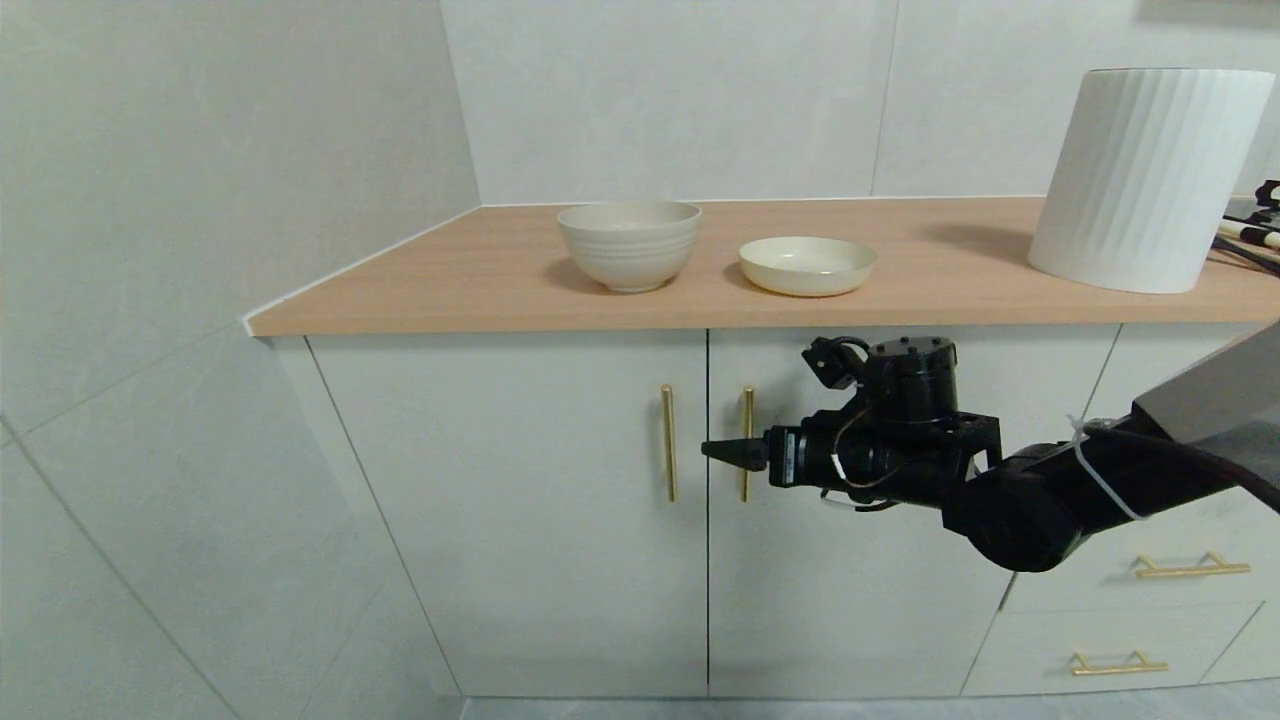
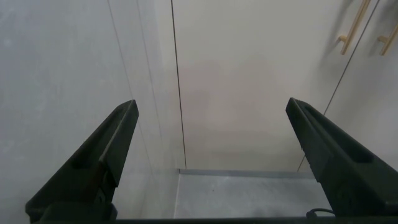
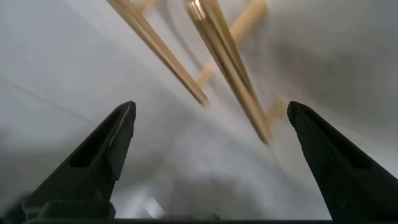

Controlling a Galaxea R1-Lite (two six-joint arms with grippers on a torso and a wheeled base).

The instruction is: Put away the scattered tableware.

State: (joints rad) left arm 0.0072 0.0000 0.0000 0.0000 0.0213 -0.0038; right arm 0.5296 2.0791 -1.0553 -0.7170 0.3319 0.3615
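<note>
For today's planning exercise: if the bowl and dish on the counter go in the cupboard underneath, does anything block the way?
Yes: both white cupboard doors are shut below the beige ribbed ceramic bowl and shallow cream dish. The right gripper is at the right door's gold bar handle, nothing visible between them.

Pale grey tiled walls meet in a corner: a side wall [image 1: 200, 150] on the left and a back wall [image 1: 700, 90] behind a light wooden countertop [image 1: 950, 290]. Under the countertop stand two off-white cabinet doors [image 1: 520, 520], each with an upright gold bar handle [image 1: 668, 442] next to the centre seam. To the right are drawers [image 1: 1100, 620] with horizontal gold handles [image 1: 1190, 568]. A strip of grey floor [image 1: 800, 708] runs along the base. The light is soft and even.
</note>
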